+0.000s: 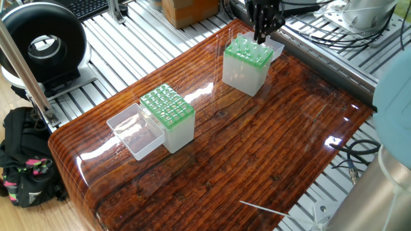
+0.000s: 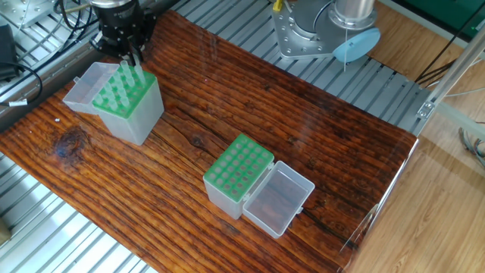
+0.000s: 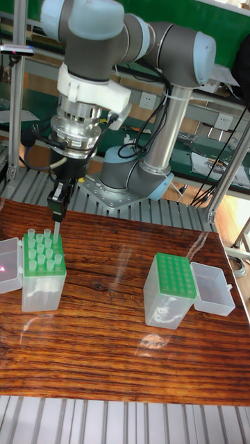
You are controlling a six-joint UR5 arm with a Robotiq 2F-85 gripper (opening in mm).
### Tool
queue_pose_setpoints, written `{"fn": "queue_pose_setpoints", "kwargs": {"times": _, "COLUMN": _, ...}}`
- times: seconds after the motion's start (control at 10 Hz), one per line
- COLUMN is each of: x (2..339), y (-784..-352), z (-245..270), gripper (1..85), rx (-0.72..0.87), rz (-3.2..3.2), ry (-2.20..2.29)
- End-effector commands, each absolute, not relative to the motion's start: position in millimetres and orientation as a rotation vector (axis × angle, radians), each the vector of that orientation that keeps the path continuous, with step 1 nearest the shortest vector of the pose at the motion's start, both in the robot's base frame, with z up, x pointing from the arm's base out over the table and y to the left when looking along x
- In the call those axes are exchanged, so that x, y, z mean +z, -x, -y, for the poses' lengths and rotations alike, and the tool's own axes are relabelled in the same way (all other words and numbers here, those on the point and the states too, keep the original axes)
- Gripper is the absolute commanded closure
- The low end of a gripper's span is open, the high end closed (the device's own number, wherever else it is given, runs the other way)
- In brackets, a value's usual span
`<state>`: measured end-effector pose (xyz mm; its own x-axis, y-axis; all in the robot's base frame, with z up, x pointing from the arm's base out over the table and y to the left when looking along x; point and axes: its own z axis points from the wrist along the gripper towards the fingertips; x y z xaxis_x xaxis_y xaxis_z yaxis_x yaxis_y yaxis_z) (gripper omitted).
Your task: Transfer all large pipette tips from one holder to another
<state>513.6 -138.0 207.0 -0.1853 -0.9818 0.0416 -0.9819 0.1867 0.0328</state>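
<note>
Grey arm (image 3: pixel 167 48) with pale blue joint caps, a white wrist collar, a ribbed silver flange, black cables, and a black pincer (image 3: pixel 58 208).

grids (image 1: pixel 167 104) green | tips (image 3: pixel 46 250) whitish, seemingly translucent | table (image 2: pixel 318 144) striped dark-brown wood

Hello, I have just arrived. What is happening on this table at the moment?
A single robot arm is moving translucent whitish pipette tips between two clear plastic boxes with green grid tops. Its black two-finger gripper is above the box partly full of tips and holds one tip, lifted partway out of the grid. The other box, with its hinged lid open, looks empty. The transfer seems to be just starting.
</note>
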Motion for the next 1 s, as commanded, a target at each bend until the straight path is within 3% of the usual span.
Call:
{"fn": "queue_pose_setpoints", "kwargs": {"times": 0.0, "x": 224.7, "y": -514.1, "z": 134.4, "gripper": 84.7, "rx": -0.015, "rz": 2.385, "ry": -1.954}}
{"fn": "queue_pose_setpoints", "kwargs": {"times": 0.9, "x": 267.5, "y": -512.3, "z": 132.0, "gripper": 84.7, "rx": -0.036, "rz": 2.364, "ry": -1.897}}
